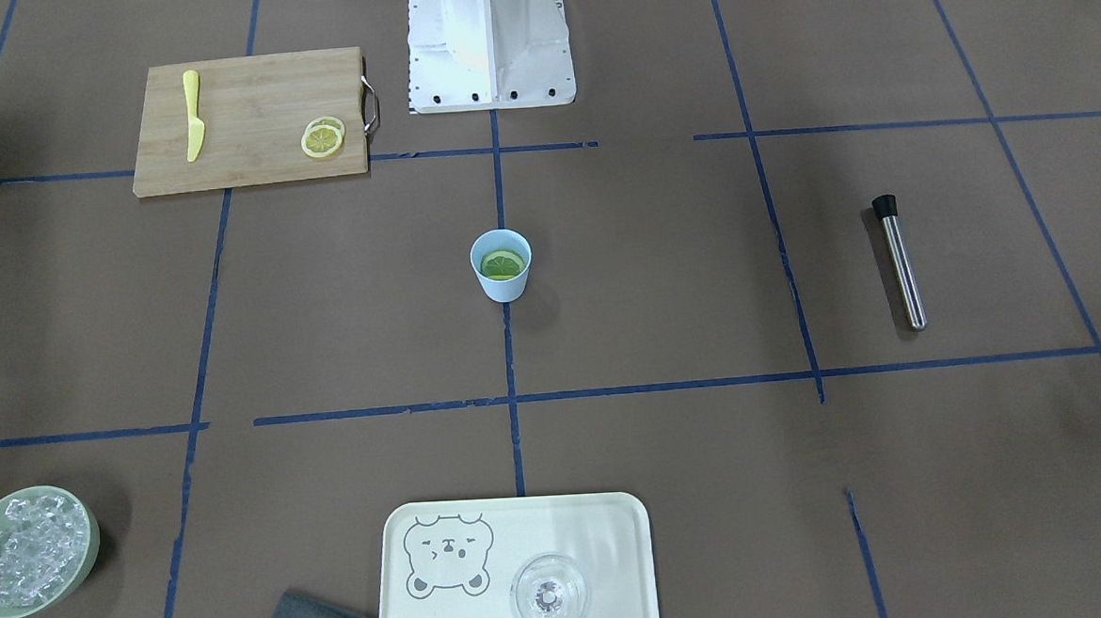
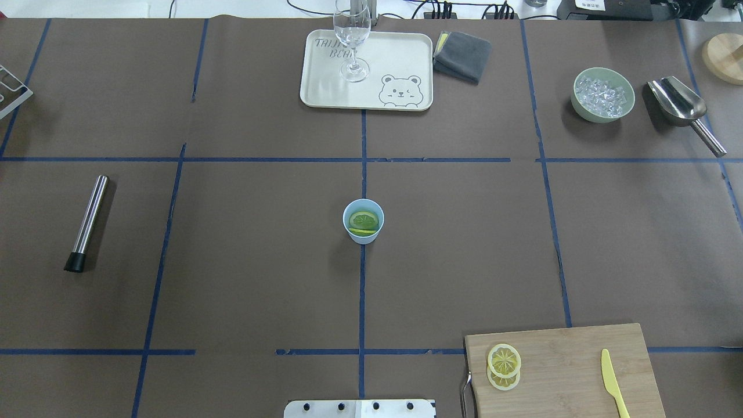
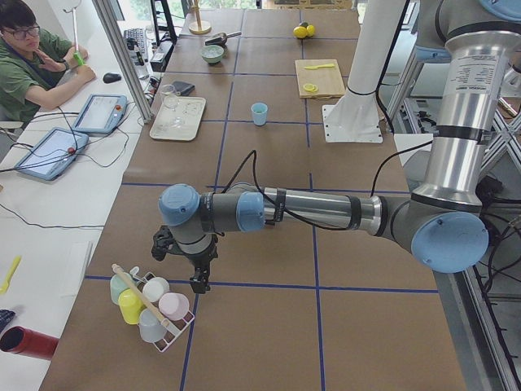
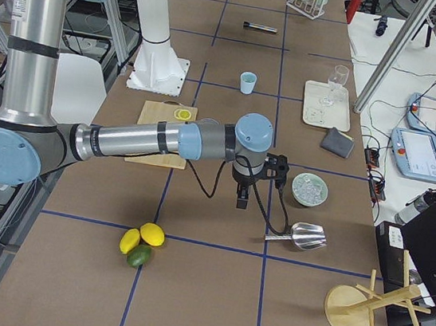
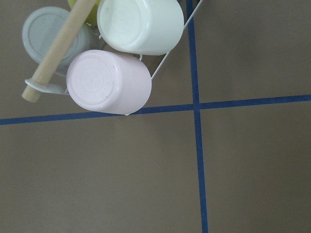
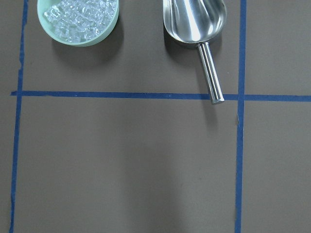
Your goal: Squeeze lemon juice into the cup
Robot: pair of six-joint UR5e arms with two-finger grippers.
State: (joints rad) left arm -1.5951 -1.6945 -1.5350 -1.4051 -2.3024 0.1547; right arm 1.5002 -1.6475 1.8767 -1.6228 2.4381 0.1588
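The light-blue cup stands at the table's middle with a lime slice lying inside it. Two lemon slices overlap on the wooden cutting board. My left gripper hangs far from the cup, beside a rack of coloured cups, and shows only in the exterior left view. My right gripper hangs near the ice bowl and scoop, and shows only in the exterior right view. I cannot tell whether either is open or shut.
A yellow plastic knife lies on the board. A steel muddler lies on my left. A bear tray holds a clear glass, with a grey cloth beside it. An ice bowl and a scoop sit far right.
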